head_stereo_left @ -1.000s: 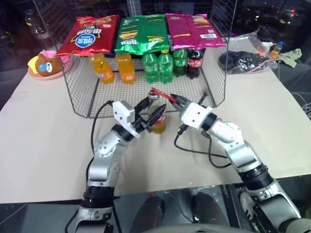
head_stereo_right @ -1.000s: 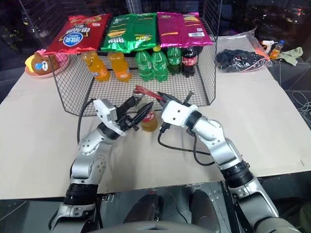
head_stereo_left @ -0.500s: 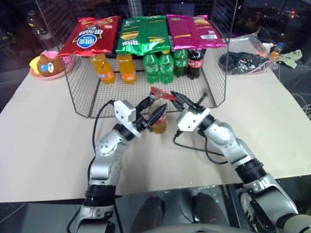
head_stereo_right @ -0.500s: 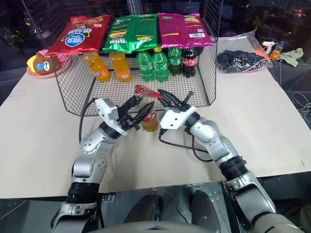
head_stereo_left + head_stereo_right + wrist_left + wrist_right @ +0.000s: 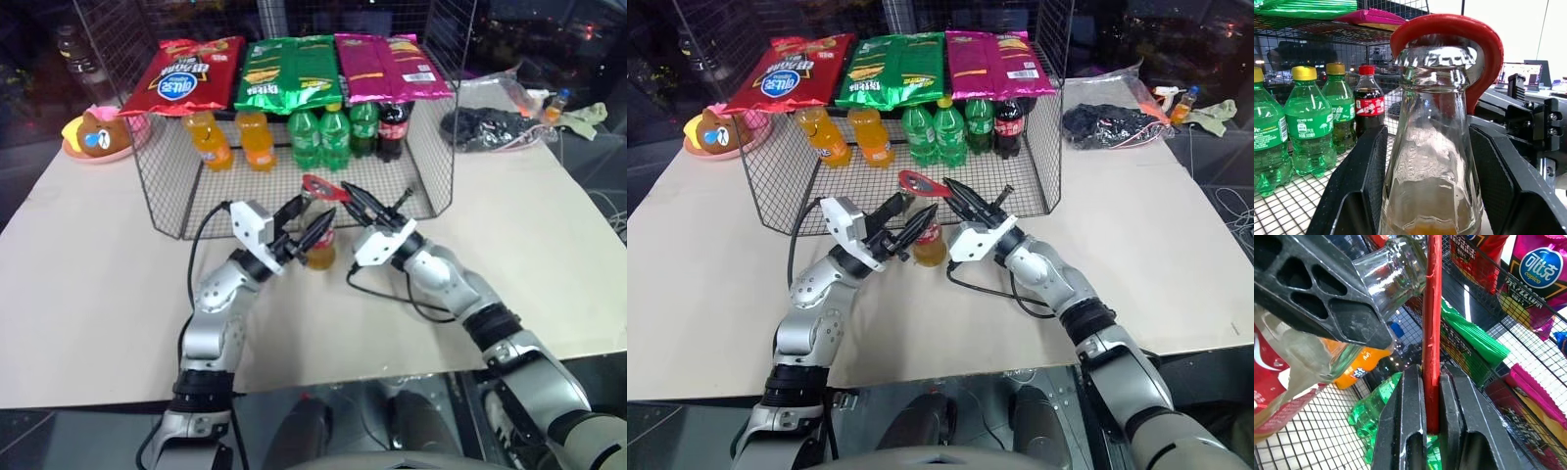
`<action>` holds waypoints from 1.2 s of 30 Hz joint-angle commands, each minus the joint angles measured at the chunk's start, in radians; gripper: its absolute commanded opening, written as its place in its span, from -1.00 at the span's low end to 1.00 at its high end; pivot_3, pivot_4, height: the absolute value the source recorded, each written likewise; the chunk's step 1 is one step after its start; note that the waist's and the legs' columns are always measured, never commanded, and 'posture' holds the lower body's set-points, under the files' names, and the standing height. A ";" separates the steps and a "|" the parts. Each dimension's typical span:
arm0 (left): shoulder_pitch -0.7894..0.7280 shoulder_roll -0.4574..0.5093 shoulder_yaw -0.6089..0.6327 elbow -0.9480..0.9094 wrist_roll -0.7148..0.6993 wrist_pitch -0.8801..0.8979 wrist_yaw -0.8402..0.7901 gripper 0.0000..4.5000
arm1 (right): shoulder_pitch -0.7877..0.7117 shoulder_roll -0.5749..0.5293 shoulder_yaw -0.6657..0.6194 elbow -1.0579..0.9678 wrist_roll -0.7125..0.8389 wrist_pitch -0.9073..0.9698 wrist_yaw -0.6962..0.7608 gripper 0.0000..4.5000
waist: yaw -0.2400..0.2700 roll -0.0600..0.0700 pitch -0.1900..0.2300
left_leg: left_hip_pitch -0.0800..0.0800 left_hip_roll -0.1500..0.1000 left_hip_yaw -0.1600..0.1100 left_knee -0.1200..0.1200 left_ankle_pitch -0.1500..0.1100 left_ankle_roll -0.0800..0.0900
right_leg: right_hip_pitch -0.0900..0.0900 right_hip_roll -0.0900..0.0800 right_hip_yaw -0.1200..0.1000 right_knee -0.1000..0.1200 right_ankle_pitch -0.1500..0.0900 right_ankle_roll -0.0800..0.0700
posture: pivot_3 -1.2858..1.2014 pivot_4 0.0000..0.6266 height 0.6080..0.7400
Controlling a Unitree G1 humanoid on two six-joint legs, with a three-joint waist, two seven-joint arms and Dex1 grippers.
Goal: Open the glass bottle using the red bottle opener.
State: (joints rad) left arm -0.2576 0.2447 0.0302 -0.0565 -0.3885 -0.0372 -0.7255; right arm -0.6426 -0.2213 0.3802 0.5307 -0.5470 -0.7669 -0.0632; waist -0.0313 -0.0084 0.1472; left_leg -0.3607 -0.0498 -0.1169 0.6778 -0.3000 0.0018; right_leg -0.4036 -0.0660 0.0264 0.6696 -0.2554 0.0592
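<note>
The glass bottle (image 5: pixel 320 247), clear with orange drink and a red label, stands on the table in front of the wire rack. My left gripper (image 5: pixel 312 225) is shut on the bottle, one black finger (image 5: pixel 1359 181) on each side of its shoulder. My right gripper (image 5: pixel 355 199) is shut on the slim handle of the red bottle opener (image 5: pixel 1431 323). The opener's loop head (image 5: pixel 1484 54) sits just behind the metal cap (image 5: pixel 1432 56) at the top of the neck.
A wire mesh rack (image 5: pixel 436 166) stands just behind the bottle. It holds orange bottles (image 5: pixel 209 140), green bottles (image 5: pixel 318 132) and a cola bottle (image 5: pixel 394 125), with snack bags (image 5: pixel 294 69) on top. A pink bowl with a toy (image 5: pixel 93 135) sits far left, a dark bundle (image 5: pixel 485 127) far right.
My right wrist has rolled, turning the opener's loop close to the cap. The left gripper and the bottle have stayed put.
</note>
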 commanded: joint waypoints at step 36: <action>-0.011 -0.022 -0.035 0.051 0.017 0.000 -0.013 -0.11 | -0.223 -0.161 0.016 0.174 -0.096 -0.185 -0.020 -1.00 | 0.001 0.001 -0.001 | 0.001 0.000 0.000 -0.005 0.000 0.000 | 0.001 0.000 0.000 -0.006 0.000 0.000 | 0.03 -0.52 1.00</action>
State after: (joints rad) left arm -0.2752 0.2275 0.0267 -0.0341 -0.3863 -0.0535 -0.7369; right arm -0.8486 -0.3658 0.3946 0.7129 -0.6313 -0.9421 -0.0946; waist -0.0302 -0.0073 0.1466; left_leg -0.3601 -0.0496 -0.1170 0.6713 -0.2999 0.0018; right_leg -0.4028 -0.0659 0.0265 0.6629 -0.2554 0.0592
